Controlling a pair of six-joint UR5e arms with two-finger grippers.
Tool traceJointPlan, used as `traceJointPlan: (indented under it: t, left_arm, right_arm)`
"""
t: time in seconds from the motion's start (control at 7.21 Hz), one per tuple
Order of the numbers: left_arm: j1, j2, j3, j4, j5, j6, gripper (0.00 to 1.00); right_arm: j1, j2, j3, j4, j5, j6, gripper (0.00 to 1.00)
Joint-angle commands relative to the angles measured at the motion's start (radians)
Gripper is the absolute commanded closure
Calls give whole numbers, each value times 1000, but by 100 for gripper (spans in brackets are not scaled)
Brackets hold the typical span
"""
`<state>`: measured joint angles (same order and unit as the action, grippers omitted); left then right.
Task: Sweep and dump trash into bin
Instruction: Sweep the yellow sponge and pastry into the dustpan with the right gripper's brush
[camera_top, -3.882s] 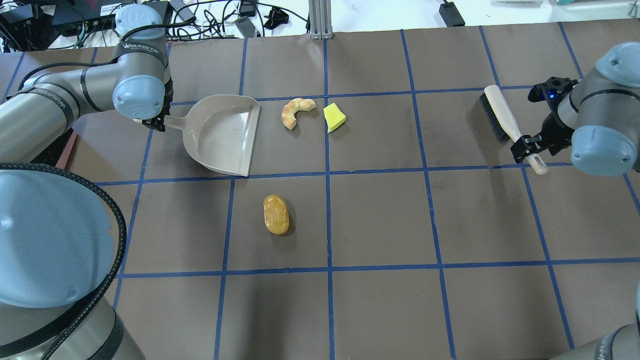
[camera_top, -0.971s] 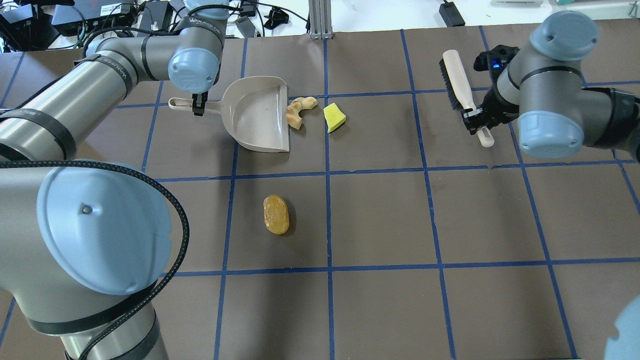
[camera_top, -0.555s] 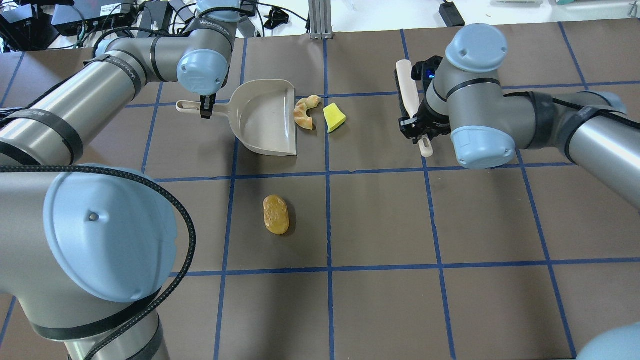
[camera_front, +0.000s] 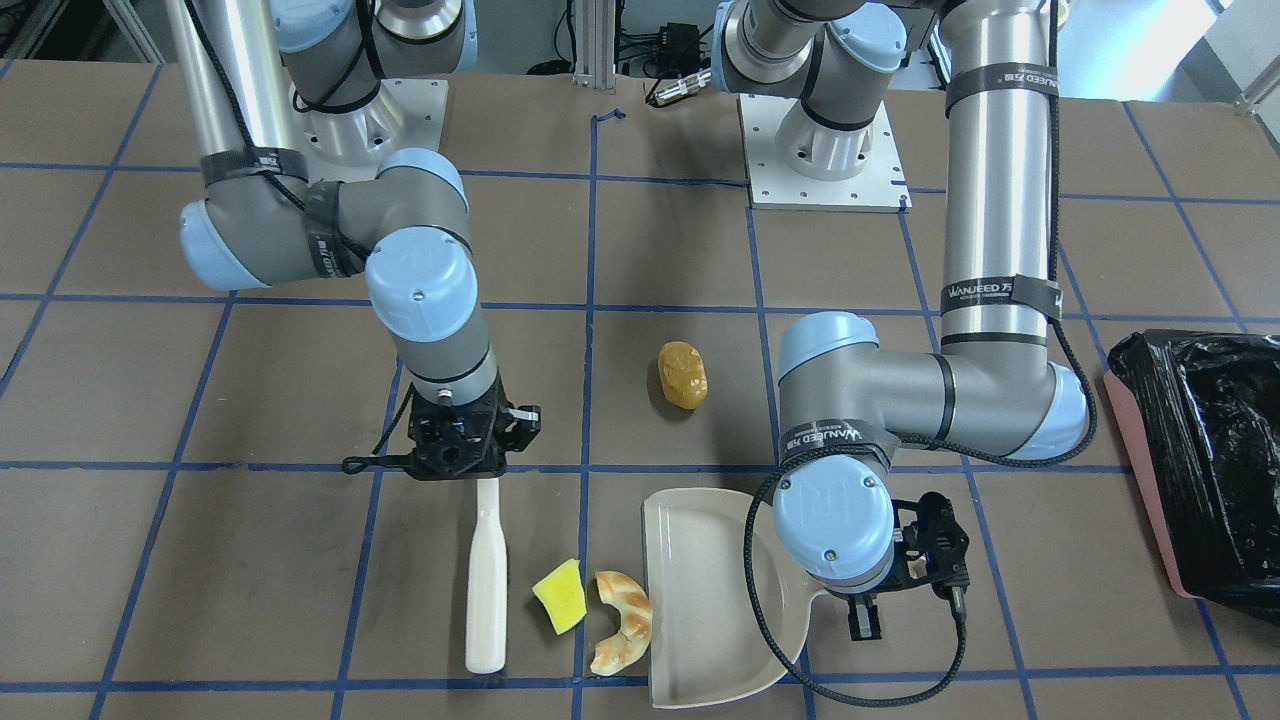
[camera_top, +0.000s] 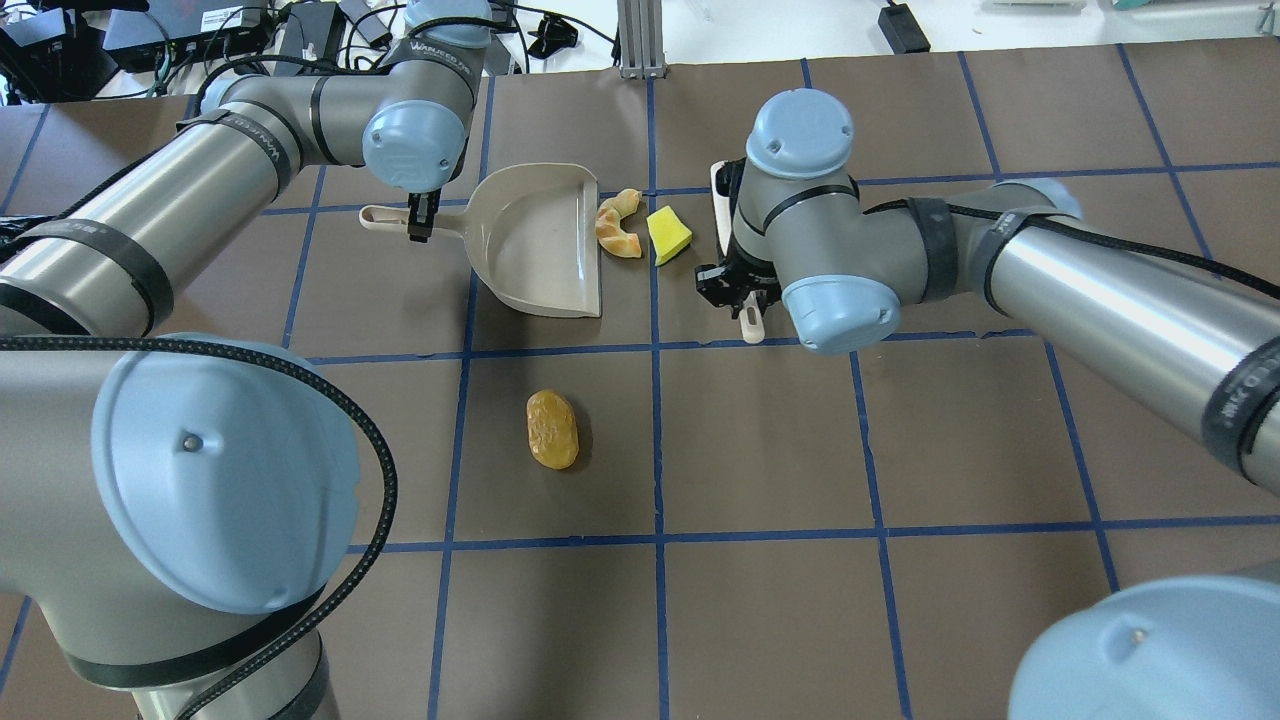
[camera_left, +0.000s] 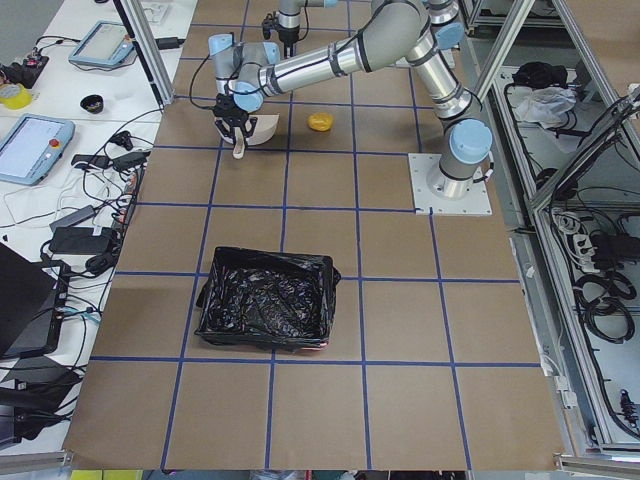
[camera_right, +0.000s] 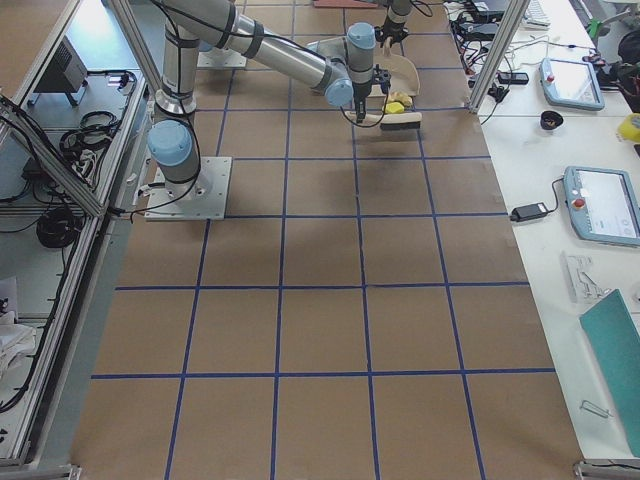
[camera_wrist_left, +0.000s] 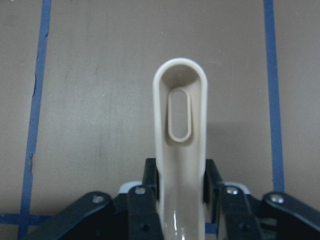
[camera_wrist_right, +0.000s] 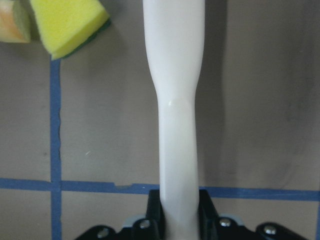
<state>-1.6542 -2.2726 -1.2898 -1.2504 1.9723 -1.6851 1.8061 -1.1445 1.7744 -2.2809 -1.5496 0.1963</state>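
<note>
The tan croissant (camera_top: 620, 225) lies against the open lip of the beige dustpan (camera_top: 540, 240). The yellow-green sponge wedge (camera_top: 667, 235) lies just right of it. The orange-yellow lump (camera_top: 552, 429) sits alone, nearer the robot. My left gripper (camera_top: 420, 218) is shut on the dustpan handle (camera_wrist_left: 180, 130). My right gripper (camera_top: 738, 290) is shut on the white brush handle (camera_wrist_right: 175, 100). The brush (camera_front: 486, 580) stands close beside the sponge (camera_front: 560, 595), on the side away from the dustpan. The pink bin with the black bag (camera_front: 1140, 470) stands far off on my left.
The bin (camera_left: 265, 305) sits alone at the left end of the brown, blue-taped table. Cables and electronics (camera_top: 300, 30) line the table's far edge. A metal post (camera_top: 637, 40) stands at the far centre. Both arm bases (camera_front: 820, 140) are bolted at the near side.
The right arm has swung left and brought the brush up beside the sponge. The left arm has pushed the dustpan right against the croissant, which has shifted and turned.
</note>
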Motion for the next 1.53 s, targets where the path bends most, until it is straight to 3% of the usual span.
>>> traceJointPlan:
  t: [0.0, 0.28, 0.55, 0.83, 0.97, 1.11, 1.39]
  left_arm:
    - [-6, 4, 1, -20, 2, -1, 100]
    - [-9, 2, 6, -20, 2, -2, 100]
    - [-16, 2, 10, -20, -4, -30, 100]
    - [-27, 5, 13, -18, -30, -24, 100]
    - [-30, 4, 15, -5, -53, -5, 100]
    - [-30, 8, 14, -1, -91, 37, 100]
    - [-29, 18, 0, 52, -186, 140, 100]
  right_arm:
    - [90, 54, -52, 1, 11, 89, 99]
    - [151, 77, -69, -2, 16, 147, 99]
    - [188, 84, -107, 0, 92, 236, 99]
    - [214, 101, -141, 1, 106, 306, 98]
    - [214, 100, -145, -2, 185, 368, 98]
    - [213, 95, -145, 9, 175, 354, 98]
    - [202, 77, -156, 119, -2, 236, 98]
